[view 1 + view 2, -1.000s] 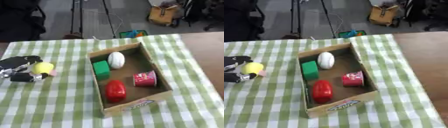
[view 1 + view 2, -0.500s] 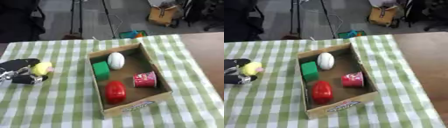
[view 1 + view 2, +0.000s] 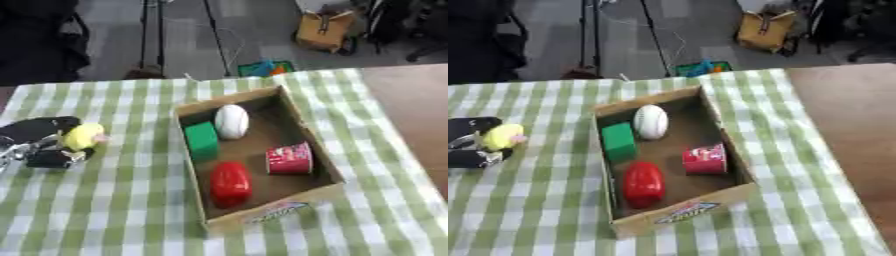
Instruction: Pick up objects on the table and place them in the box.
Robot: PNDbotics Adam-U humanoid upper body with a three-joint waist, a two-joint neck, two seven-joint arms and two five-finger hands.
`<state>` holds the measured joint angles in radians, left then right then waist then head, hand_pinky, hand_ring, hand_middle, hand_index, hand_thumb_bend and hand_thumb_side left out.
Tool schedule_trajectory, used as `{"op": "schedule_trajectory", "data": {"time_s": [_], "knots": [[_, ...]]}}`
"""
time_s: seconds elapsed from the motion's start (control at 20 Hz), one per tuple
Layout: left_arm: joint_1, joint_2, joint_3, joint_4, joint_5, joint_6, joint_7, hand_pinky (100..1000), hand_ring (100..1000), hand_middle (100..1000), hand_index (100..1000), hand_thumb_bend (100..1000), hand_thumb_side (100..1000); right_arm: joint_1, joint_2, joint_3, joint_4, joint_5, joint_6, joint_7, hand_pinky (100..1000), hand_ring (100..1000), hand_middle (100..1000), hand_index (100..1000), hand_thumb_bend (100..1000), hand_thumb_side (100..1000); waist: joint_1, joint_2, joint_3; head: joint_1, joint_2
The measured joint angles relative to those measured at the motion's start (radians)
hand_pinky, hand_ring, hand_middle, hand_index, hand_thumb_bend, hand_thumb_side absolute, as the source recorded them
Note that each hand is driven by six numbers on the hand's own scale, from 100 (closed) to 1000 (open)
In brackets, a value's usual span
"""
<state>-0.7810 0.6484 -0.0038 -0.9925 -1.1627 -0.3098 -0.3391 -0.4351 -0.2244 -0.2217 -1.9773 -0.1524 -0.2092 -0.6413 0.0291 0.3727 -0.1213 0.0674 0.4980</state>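
A small yellow toy with a pink tip [image 3: 84, 137] is at the left of the checked table, held between the fingers and thumb of my black left hand [image 3: 39, 142], which comes in from the left edge. To its right stands an open cardboard box [image 3: 304, 132]. Inside it lie a white ball [image 3: 232, 121], a green block [image 3: 202, 141], a red rounded object [image 3: 230, 183] and a red cup on its side [image 3: 290, 158]. My right hand shows in neither view.
A green-and-white checked cloth [image 3: 114, 210] covers the table, with bare brown tabletop [image 3: 416, 107] at the right. Beyond the far edge are a tripod's legs [image 3: 149, 35], a tan bag [image 3: 324, 29] and a small colourful item [image 3: 267, 67] on the floor.
My left hand with the yellow toy shifted slightly left earlier, then back right a little. The things in the box have not moved.
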Motion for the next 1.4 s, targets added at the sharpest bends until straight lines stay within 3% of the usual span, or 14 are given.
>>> {"op": "schedule_trajectory", "data": {"time_s": [0.1, 0.15, 0.2, 0.35, 0.5, 0.7, 0.75, 0.9, 0.95, 1.4], "knots": [[0.0, 0.0, -0.003, -0.006, -0.014, 0.003, 0.034, 1000, 1000, 854, 1000, 111, 971, 0.001, 0.0, 0.0, 0.0, 0.0, 0.001, 0.001, 586, 613, 514, 760, 100, 444, 0.0, 0.0, 0.0, 0.0, 0.0], [0.0, 0.0, -0.005, -0.01, -0.023, 0.004, 0.057, 1000, 997, 791, 939, 100, 907, 0.001, 0.0, 0.0, 0.0, -0.001, 0.001, 0.001, 586, 613, 514, 760, 100, 444, 0.0, 0.0, 0.0, 0.0, 0.0], [0.0, 0.0, -0.005, -0.013, -0.032, 0.005, 0.08, 1000, 991, 788, 935, 100, 902, 0.002, 0.0, 0.0, 0.0, -0.002, 0.002, 0.002, 586, 613, 514, 760, 100, 443, 0.0, 0.0, 0.0, 0.0, 0.0], [0.0, -0.001, -0.01, -0.02, -0.065, 0.004, 0.141, 1000, 960, 773, 929, 237, 873, 0.002, 0.0, 0.0, 0.0, -0.007, 0.002, 0.002, 586, 613, 515, 760, 100, 440, 0.001, 0.002, 0.0, 0.0, -0.001], [0.0, -0.007, -0.012, -0.017, -0.094, -0.003, 0.171, 1000, 949, 765, 910, 248, 871, 0.002, 0.0, 0.0, 0.0, -0.009, 0.002, 0.002, 586, 613, 515, 761, 100, 438, 0.001, 0.002, 0.0, 0.0, -0.003], [-0.001, -0.009, -0.012, -0.007, -0.114, -0.01, 0.181, 1000, 946, 759, 904, 237, 869, 0.002, 0.0, 0.0, 0.0, -0.013, 0.003, 0.003, 586, 614, 515, 761, 100, 442, 0.001, 0.005, -0.001, 0.0, -0.007], [-0.001, -0.009, -0.012, -0.007, -0.117, -0.011, 0.181, 1000, 910, 721, 846, 204, 856, 0.003, 0.0, 0.0, 0.0, -0.014, 0.003, 0.003, 586, 614, 515, 761, 100, 442, 0.001, 0.005, -0.001, 0.0, -0.007], [-0.003, -0.01, -0.012, -0.001, -0.122, -0.009, 0.18, 1000, 887, 695, 803, 179, 847, 0.003, 0.0, 0.0, 0.0, -0.016, 0.003, 0.003, 586, 614, 515, 762, 100, 443, 0.001, 0.005, -0.002, 0.0, -0.007], [-0.004, -0.013, -0.012, -0.001, -0.123, -0.008, 0.179, 1000, 851, 649, 728, 132, 819, 0.003, 0.0, 0.0, 0.0, -0.016, 0.003, 0.003, 586, 614, 515, 762, 100, 443, 0.001, 0.005, -0.002, 0.0, -0.007], [-0.011, -0.017, -0.017, -0.001, -0.127, 0.012, 0.191, 1000, 796, 581, 660, 100, 712, 0.003, 0.0, 0.0, 0.0, -0.018, 0.003, 0.003, 586, 614, 515, 763, 100, 443, 0.001, 0.006, -0.002, 0.0, -0.007]]}}
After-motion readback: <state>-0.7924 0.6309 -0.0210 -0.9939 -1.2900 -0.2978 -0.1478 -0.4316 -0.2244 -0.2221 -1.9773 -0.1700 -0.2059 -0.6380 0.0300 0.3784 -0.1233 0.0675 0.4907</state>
